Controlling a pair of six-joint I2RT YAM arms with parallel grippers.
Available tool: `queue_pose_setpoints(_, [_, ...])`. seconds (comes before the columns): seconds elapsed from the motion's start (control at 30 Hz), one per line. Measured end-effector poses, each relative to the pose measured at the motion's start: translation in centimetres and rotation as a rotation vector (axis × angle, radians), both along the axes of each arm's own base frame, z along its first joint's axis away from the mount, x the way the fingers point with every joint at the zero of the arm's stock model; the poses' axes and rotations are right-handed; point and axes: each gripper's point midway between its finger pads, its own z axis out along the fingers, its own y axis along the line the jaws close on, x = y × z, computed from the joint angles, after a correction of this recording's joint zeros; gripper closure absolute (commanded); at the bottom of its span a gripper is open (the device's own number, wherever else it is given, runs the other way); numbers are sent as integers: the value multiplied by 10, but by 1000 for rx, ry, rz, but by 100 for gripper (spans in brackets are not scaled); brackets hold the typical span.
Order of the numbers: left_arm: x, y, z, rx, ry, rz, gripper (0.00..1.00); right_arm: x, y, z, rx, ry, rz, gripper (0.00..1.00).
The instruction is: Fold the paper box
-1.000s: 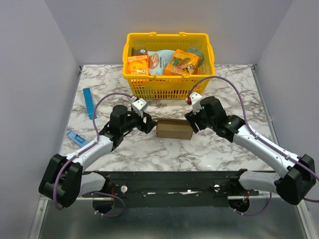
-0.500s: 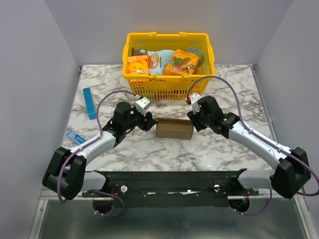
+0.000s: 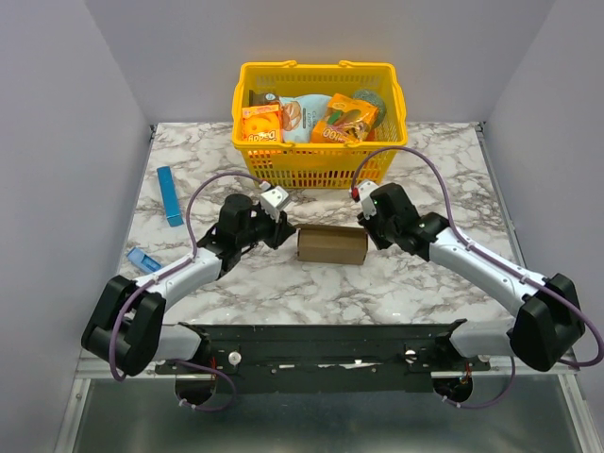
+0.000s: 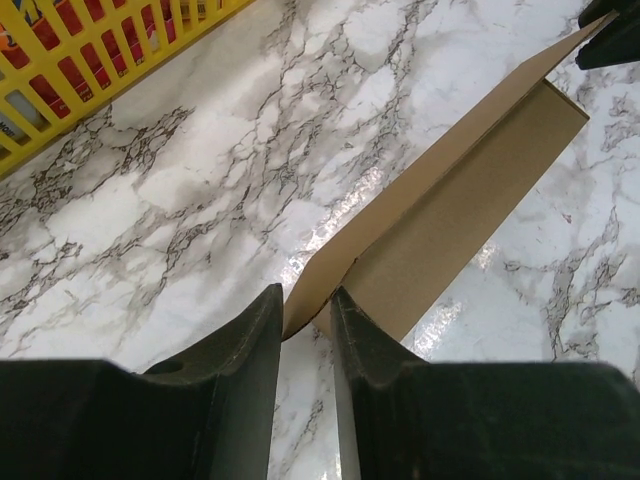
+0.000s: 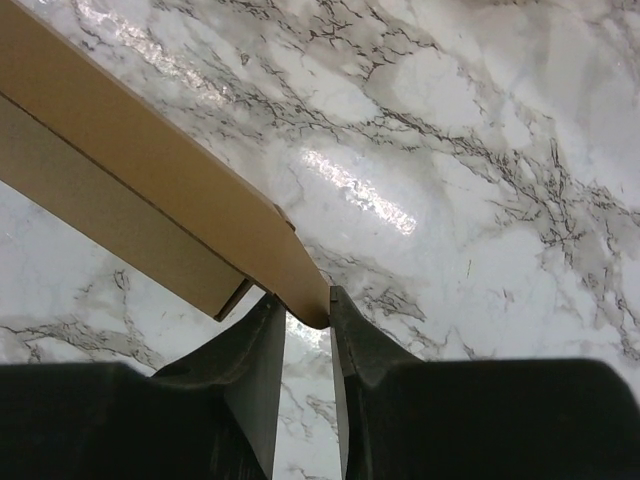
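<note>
Top external view: left hand and right hand had narrowed from wide, each now part open around an end of the long lid flap of the plain brown cardboard box, which lay mid-way across the marble surface — flap folding could begin.

The top external camera is looking down from above and behind the arms, taking in the whole marble table, with the yellow basket at upper centre. The wrist cameras are peering low and close past the left gripper and the right gripper at their frames' bottom edges. All three views are sharing the paper box. The left wrist view is also catching the basket, upper left.
</note>
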Motion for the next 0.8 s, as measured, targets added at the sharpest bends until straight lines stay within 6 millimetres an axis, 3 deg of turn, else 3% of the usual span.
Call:
queue_pose_setpoints(0.37, [-5, -11, -3, 12, 7, -9, 90, -2, -3, -2, -24, 25, -11, 77])
queue_pose_setpoints(0.53, [-4, -13, -2, 15, 10, 4, 91, -3, -4, -1, -26, 31, -14, 78])
queue_pose_setpoints(0.7, [-6, -16, -2, 13, 32, 21, 83, -5, -5, -3, -31, 45, -19, 76])
queue_pose_setpoints(0.8, [-5, -15, -2, 15, 43, 33, 88, -5, -5, -3, -31, 46, -21, 80])
